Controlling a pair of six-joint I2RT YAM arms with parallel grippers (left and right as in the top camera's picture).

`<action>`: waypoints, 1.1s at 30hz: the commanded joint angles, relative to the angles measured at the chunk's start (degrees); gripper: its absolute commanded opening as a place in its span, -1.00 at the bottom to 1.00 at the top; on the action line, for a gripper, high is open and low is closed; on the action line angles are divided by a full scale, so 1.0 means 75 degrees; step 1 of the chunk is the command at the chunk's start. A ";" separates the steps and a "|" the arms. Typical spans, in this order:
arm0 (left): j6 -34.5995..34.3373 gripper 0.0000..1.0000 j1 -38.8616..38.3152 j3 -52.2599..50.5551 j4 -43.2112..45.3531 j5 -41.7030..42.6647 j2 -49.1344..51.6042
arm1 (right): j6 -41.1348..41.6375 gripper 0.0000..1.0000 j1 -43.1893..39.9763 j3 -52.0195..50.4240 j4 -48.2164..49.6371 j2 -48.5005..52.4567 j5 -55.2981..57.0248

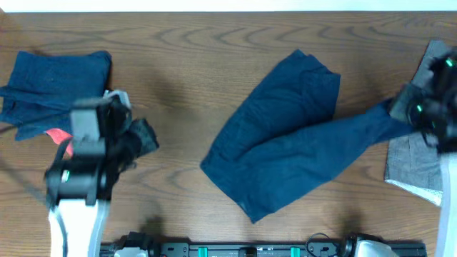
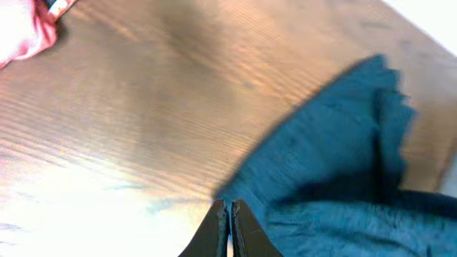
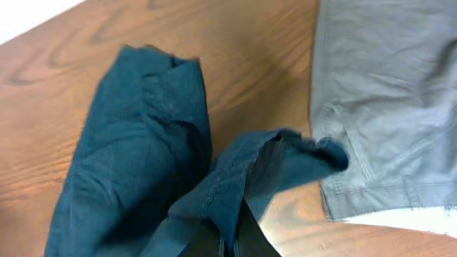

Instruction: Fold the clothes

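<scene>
The folding is only partly done, by the look of it. One dark blue cloth garment (image 1: 53, 82) lies bundled into a rough square at the far left corner of the brown wooden counter (image 1: 178, 57), with a scrap of pink-red fabric (image 1: 58, 135) poking out at its near side. A pale grey woven garment (image 1: 418, 160) lies flat against the right edge, not folded as far as I can see.

The large dark navy shorts (image 1: 278, 150) are the piece in hand, and they have no fold in them yet. They lie in the middle of the counter, somewhat toward the right, rumpled. One leg runs up toward the far edge. The other is drawn out into a long, taut strip toward the right edge.

The right gripper (image 3: 228, 239) is clamped on the hem of that strip, the cloth bunched and pinched between its fingers just beside the grey garment.

The left gripper (image 2: 228, 221) hangs near the left edge, apart from the shorts, its fingers pressed together with nothing visible between them.

I would say the shorts need spreading flat before any folding.
</scene>
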 commanded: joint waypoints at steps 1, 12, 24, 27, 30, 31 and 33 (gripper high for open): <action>-0.0408 -0.88 0.0012 0.0087 0.0023 -0.0102 0.0854 | -0.0455 -0.98 0.0256 0.0055 -0.0093 0.0664 -0.0125; 0.0038 -0.01 -0.0723 0.0052 -0.0396 0.3174 0.3092 | -0.0452 -0.99 0.0297 0.0055 -0.0236 0.1460 -0.0096; -0.0041 0.01 -0.2107 -0.0201 0.0356 0.2734 0.5240 | -0.0455 -0.98 0.0297 0.0055 -0.0391 0.1460 0.0026; -0.0096 0.01 -0.2235 -0.0201 0.0329 0.2515 0.5668 | -0.0460 -0.98 0.0297 0.0055 -0.0455 0.1460 0.0090; -0.0239 0.01 -0.2270 -0.0216 0.0370 0.2401 0.5901 | -0.0458 -0.98 0.0297 0.0055 -0.0446 0.1460 0.0108; -0.0303 0.02 -0.2270 -0.0236 0.0396 0.2337 0.5928 | -0.0458 -0.98 0.0297 0.0055 -0.0443 0.1460 0.0108; -0.0431 0.02 -0.2270 -0.0312 0.0487 0.2189 0.5939 | -0.0455 -0.98 0.0294 0.0055 -0.0446 0.1460 0.0105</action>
